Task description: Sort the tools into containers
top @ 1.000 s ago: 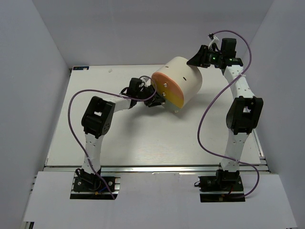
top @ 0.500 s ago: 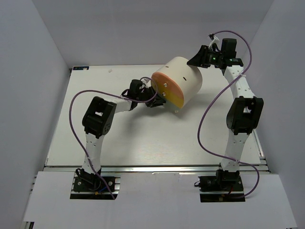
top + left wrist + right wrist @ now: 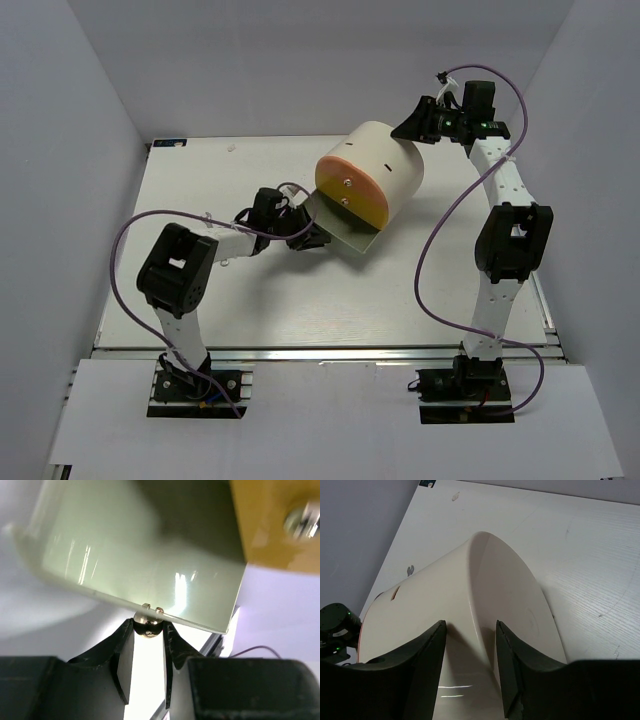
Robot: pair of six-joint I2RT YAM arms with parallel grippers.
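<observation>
The cream drum-shaped cabinet (image 3: 385, 165) lies on its side, its pink, orange and yellow fronts (image 3: 350, 190) facing near-left. Its grey drawer (image 3: 345, 232) stands pulled out over the table. My left gripper (image 3: 318, 238) is shut on that drawer's small metal knob (image 3: 148, 625), under the grey drawer front (image 3: 135, 555). An orange front (image 3: 265, 530) with its knob (image 3: 302, 520) shows above. My right gripper (image 3: 405, 128) is open at the cabinet's back rim; in the right wrist view the gripper (image 3: 469, 627) straddles the rim of the cabinet (image 3: 435, 595). No screwdrivers are in view; a wrench lies on the table, partly under my left arm.
The white table (image 3: 300, 300) is boxed in by white walls on the left, right and far sides. Purple cables (image 3: 430, 250) loop off both arms. A small dark tag (image 3: 170, 143) sits at the table's far left corner.
My left gripper has drawn back toward the near left, still on the knob, and the grey drawer has slid out of the cabinet. The right arm has not moved.
</observation>
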